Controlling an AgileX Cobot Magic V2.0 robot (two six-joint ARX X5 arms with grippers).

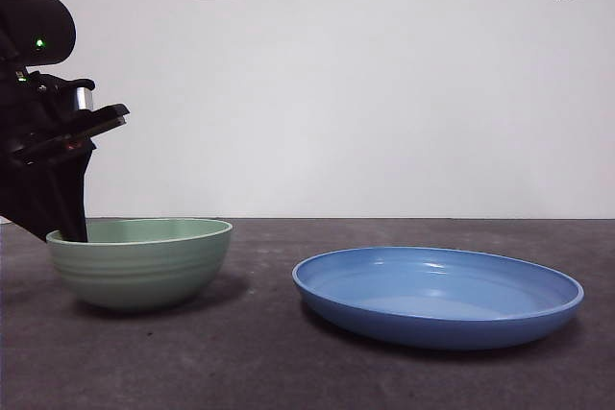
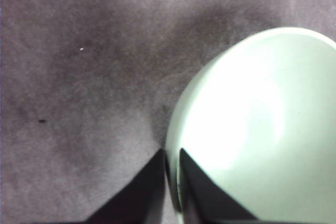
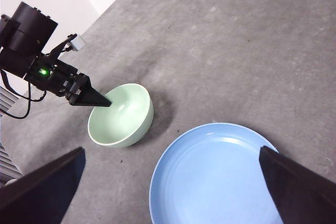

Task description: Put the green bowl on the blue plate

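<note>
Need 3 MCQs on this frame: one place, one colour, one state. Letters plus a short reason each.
1. Where is the green bowl?
A. on the blue plate
B. on the table, beside the plate
C. lifted in the air

2. What colour is the plate?
A. blue
B. red
C. white

3. The left gripper is:
A. idle off the table
B. holding the plate
C. closed on the bowl's rim

Answers:
1 B, table shows between bowl and plate.
2 A, glossy blue throughout.
3 C, one jaw inside the rim, one outside.
</note>
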